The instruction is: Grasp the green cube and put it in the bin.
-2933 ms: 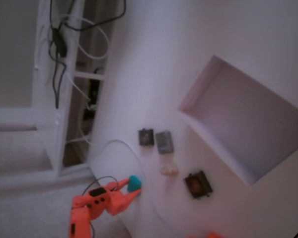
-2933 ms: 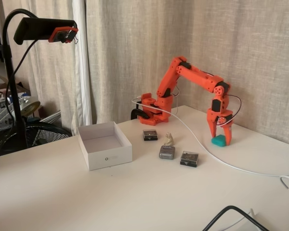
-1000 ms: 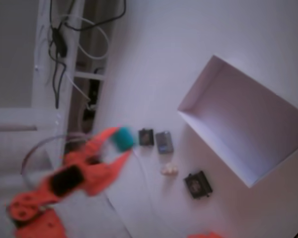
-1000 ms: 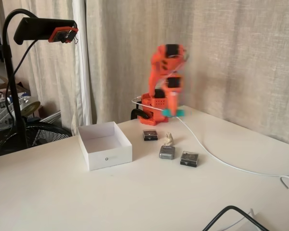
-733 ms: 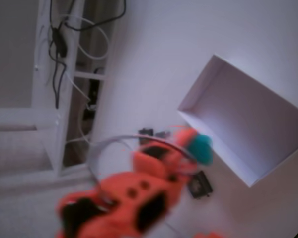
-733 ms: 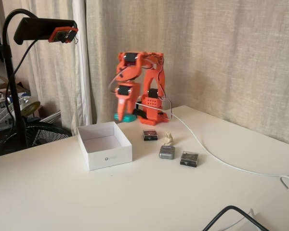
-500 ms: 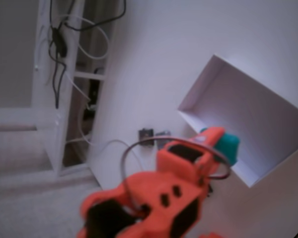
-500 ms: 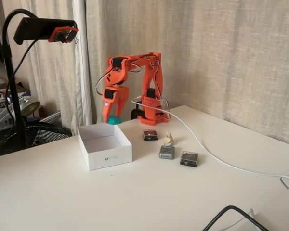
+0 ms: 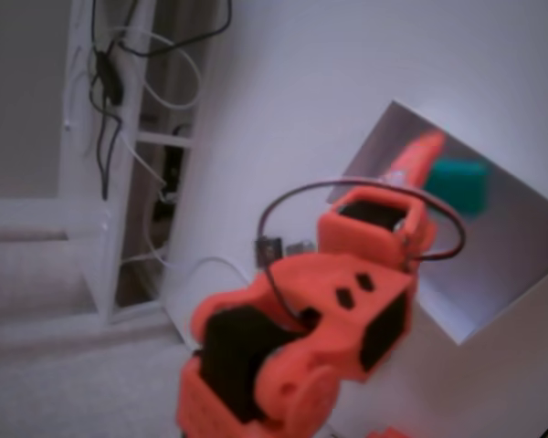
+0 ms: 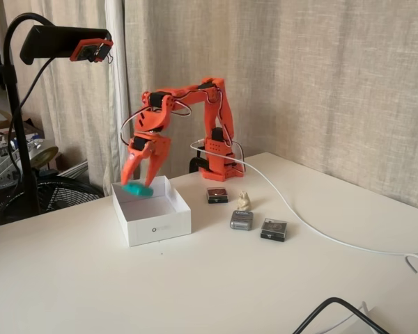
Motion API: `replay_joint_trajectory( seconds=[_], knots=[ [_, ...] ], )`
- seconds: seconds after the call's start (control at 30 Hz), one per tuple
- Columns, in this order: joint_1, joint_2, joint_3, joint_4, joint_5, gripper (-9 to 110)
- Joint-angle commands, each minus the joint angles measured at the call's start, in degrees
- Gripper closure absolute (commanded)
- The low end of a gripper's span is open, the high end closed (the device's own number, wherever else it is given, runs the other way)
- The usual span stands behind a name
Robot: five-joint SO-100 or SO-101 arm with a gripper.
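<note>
**A:** Looking at the gripper [image 10: 141,183] first: what is it doing?

**B:** In the side fixed view it hangs over the bin [image 10: 168,225] at centre left of the frame, fingers spread wide. The green cube [image 10: 136,189] sits just under the fingertips, at the level of the bin's rim. I cannot tell whether a fingertip touches it, but the spread fingers suggest it is let go.

**A:** And the blurry top-down fixed view?

**B:** There the green cube [image 9: 456,185] shows in the upper right of the frame, over the bin's floor, beside one orange finger. The arm [image 9: 301,338] fills the lower middle of the frame.

**A:** What has changed?

**B:** Half a second ago the cube was held shut in the gripper just short of the bin's near wall. Now the arm has swung further over, the fingers have opened, and the cube is inside the bin's outline. I judge the drop is happening or just done, so the task is almost complete.

**A:** What lies further out?

**B:** At centre right of the side view, two dark blocks [image 10: 217,195], a grey block [image 10: 241,220], a whitish lump [image 10: 244,202] and a white cable [image 10: 313,229] lie on the table.

**A:** Any writing?

**B:** A small dark mark on the bin's front wall, too small to read.
</note>
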Motion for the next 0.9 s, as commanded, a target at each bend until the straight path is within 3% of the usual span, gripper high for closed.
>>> replay_joint_trajectory(
  seconds=[0.0,0.2,0.63,0.87],
  knots=[
    [-0.79,0.26,-2.37,-0.18,-0.18,40],
    [-9.14,7.56,2.37,1.85,-0.18,40],
    [-63.98,60.56,43.07,-8.00,-0.09,40],
    [-77.08,94.04,71.98,-3.43,-0.09,40]
  ],
)
